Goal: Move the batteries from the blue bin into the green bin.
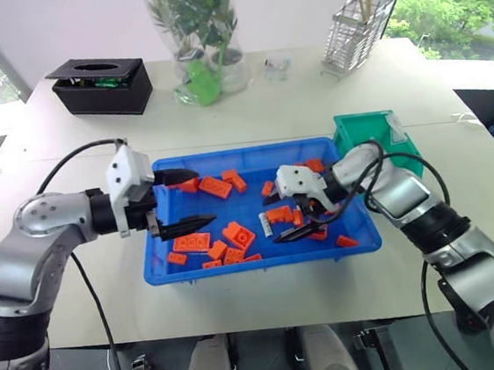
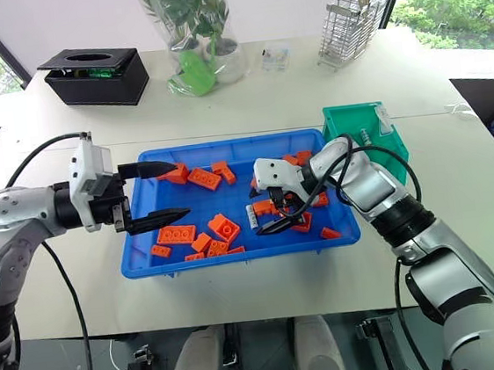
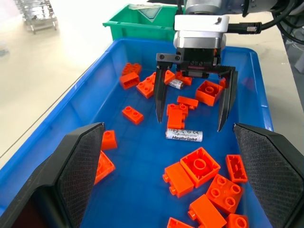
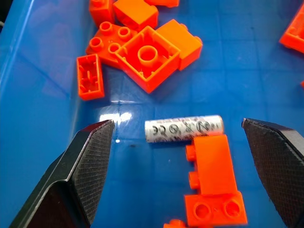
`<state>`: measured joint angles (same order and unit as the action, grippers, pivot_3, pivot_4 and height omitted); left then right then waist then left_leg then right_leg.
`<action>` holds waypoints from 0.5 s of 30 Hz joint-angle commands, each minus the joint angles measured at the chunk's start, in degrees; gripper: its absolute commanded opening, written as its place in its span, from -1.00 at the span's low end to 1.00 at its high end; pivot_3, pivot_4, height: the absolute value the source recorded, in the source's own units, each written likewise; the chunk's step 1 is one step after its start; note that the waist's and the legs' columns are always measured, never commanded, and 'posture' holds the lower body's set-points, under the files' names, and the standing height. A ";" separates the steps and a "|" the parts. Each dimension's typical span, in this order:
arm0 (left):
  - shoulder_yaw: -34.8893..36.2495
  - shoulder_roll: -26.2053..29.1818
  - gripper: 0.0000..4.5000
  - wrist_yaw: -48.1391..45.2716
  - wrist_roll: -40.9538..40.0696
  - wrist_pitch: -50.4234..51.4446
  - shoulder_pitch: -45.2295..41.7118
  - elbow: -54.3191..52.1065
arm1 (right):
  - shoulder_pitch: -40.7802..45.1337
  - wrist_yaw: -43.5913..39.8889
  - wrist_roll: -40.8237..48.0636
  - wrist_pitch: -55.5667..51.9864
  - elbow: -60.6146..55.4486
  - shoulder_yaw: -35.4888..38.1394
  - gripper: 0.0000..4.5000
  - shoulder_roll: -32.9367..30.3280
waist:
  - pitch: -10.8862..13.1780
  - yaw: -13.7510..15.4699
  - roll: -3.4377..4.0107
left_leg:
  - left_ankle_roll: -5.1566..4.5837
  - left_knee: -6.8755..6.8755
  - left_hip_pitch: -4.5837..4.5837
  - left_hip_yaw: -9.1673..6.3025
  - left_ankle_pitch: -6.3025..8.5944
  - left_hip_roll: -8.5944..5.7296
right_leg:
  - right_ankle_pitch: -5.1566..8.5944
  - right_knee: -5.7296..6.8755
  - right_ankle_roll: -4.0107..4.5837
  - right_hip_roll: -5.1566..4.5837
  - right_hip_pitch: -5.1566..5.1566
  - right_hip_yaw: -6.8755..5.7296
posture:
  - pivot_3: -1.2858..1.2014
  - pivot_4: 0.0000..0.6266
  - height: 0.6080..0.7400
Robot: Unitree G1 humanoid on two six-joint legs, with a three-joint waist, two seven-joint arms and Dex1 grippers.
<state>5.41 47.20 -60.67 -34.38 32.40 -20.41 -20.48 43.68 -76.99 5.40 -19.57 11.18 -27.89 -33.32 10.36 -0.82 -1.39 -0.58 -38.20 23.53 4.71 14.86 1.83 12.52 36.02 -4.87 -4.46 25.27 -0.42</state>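
Two small silver-grey cylindrical batteries lie on the floor of the large shallow bright-blue plastic bin (image 3: 85, 128): one (image 3: 184, 135) between the wide-open, empty right gripper's (image 3: 194, 105) fingers, another (image 3: 176, 84) behind it. About twenty orange toy bricks (image 3: 198, 165) surround them. The left gripper (image 1: 180, 199) hangs open and empty. One teal-green plastic bin (image 1: 374, 134) stands beside.

Orange bricks (image 1: 237, 236) scattered; black box (image 1: 100, 85), plant vase (image 1: 203, 39), wire basket (image 1: 358, 30), probably holding sticks.

Right pincer (image 3: 193, 121), fingers spread, above battery (image 3: 184, 135).
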 commanded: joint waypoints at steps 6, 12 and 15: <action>1.46 0.78 1.00 0.87 -0.80 -0.13 -0.51 -1.97 | 0.37 -1.14 -1.69 2.85 3.45 0.65 0.16 1.82 | 0.00 0.01 0.00 | 0.00 0.00 -0.04 0.00 0.00 0.00 | 0.00 0.00 0.01 -0.01 -0.05 0.00 | 0.03 -0.52 0.93; 0.02 0.11 1.00 0.25 -0.47 -0.68 -1.80 -0.67 | 4.89 0.38 6.30 -8.76 -4.33 11.81 -0.01 -0.88 | 0.04 0.07 0.03 | 0.01 0.00 -0.03 -0.01 0.00 0.00 | 0.00 0.02 0.00 -0.01 -0.03 0.00 | 0.03 -0.52 0.93; -1.06 -0.42 1.00 -0.29 0.04 -1.19 -2.87 0.48 | 7.72 2.90 9.81 -14.80 -5.78 19.11 -0.01 -4.36 | 0.05 0.26 0.04 | 0.02 -0.01 0.00 0.00 -0.01 0.00 | -0.03 0.02 -0.03 -0.05 0.01 0.00 | 0.03 -0.52 0.93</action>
<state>4.36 46.80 -60.52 -34.36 32.13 -22.36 -20.02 49.49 -75.36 12.51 -31.68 7.99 -13.88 -36.09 10.41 -0.56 -1.35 -0.56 -38.21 23.53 4.70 14.86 1.83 12.50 36.03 -4.90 -4.50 25.26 -0.43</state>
